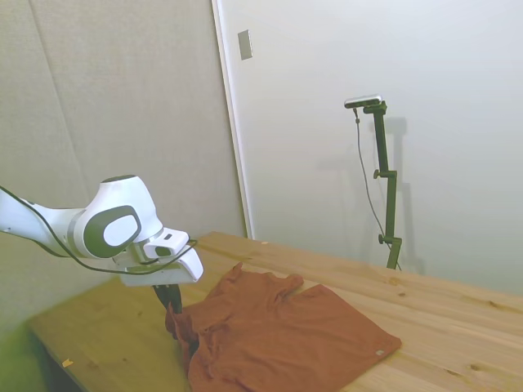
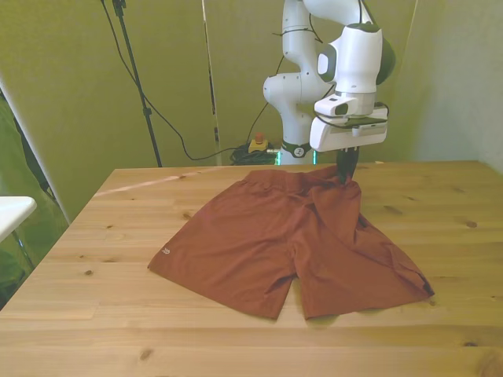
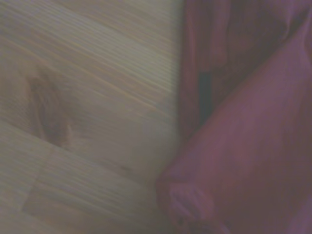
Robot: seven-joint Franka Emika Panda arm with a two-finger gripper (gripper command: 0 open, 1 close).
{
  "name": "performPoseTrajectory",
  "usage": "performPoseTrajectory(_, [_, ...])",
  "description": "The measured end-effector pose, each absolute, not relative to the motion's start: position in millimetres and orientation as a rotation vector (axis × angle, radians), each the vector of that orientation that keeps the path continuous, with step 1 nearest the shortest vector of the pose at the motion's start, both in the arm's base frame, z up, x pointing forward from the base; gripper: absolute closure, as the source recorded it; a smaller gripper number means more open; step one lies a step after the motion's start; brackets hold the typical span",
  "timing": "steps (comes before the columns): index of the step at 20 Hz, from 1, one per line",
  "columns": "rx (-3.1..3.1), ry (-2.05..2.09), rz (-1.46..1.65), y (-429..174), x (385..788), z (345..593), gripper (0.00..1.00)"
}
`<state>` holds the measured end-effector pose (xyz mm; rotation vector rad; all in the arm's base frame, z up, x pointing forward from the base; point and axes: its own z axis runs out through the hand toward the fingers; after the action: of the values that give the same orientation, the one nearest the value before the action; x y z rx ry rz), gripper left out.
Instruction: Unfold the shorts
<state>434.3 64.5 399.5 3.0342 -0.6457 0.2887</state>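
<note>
I see the gripper [image 2: 346, 174] clamped on the shorts [image 2: 291, 236], pinching a waistband corner raised above the table [image 2: 118, 314].

Soft, even room light fills the side and front views, with a yellow-green cast. The wrist view is dim and out of focus; the shorts [image 3: 253, 126] and desk [image 3: 87, 97] look blurred.
</note>
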Motion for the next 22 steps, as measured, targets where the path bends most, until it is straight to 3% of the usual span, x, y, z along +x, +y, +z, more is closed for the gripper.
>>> performPoseTrajectory(11, [3.001,-0.595,0.309,97,429,397,0.00])
performPoseTrajectory(22, [3.005,-0.596,0.358,109,400,435,0.00])
